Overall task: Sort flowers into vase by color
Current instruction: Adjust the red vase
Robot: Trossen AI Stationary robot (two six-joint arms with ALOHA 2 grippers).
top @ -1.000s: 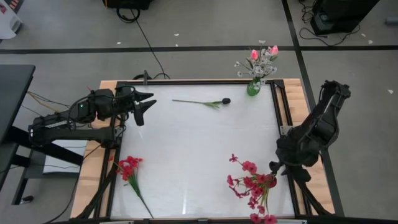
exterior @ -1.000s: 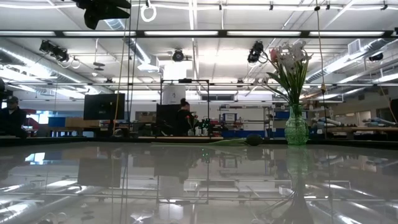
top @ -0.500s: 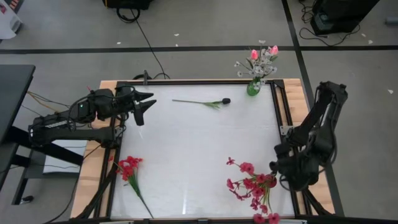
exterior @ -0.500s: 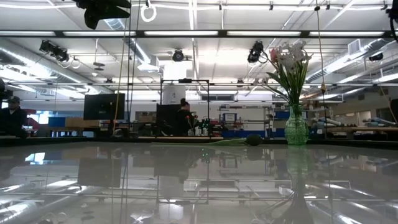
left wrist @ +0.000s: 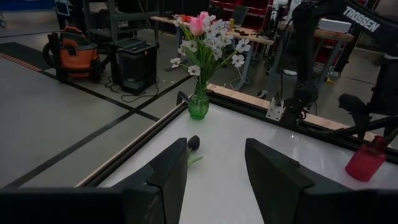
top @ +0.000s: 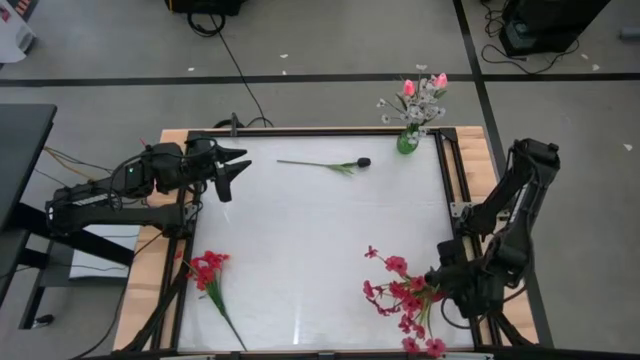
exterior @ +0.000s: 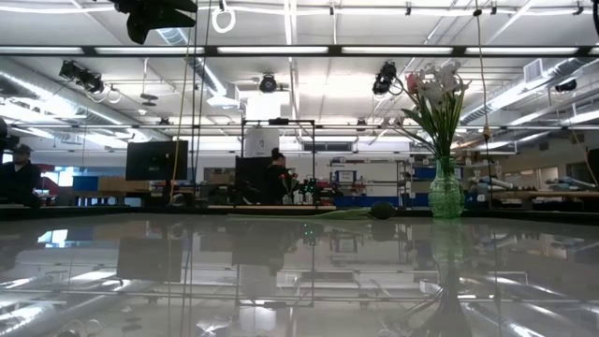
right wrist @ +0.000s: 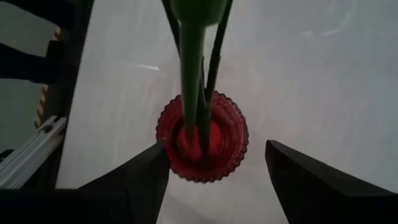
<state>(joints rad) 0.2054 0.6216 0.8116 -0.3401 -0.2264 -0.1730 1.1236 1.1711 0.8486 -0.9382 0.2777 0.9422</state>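
Note:
A green glass vase (top: pixel 407 143) with white sprays and pink tulips stands at the table's far right corner, also in the low view (exterior: pixel 445 192). A dark-budded flower (top: pixel 335 164) lies flat near the far edge. A red cluster (top: pixel 208 270) lies near the left edge. More red flowers (top: pixel 403 295) stand in a red vase (right wrist: pixel 202 138) near the right near corner. My right gripper (right wrist: pixel 216 146) hangs open above that vase, pointing down, one finger on each side of its rim, apart from it. My left gripper (left wrist: pixel 214 168) is open, raised at the far left.
The table has a dark frame with wooden side rails (top: pixel 478 160). The white middle of the table (top: pixel 310 230) is bare between the flowers. Beyond the table lie floor cables, a shop vacuum (left wrist: pixel 73 50) and workbenches; a person (exterior: pixel 277 178) sits far behind.
My right arm has swung toward the table's near edge and in over the red flowers, bringing its gripper down above the red vase. My left arm has kept still.

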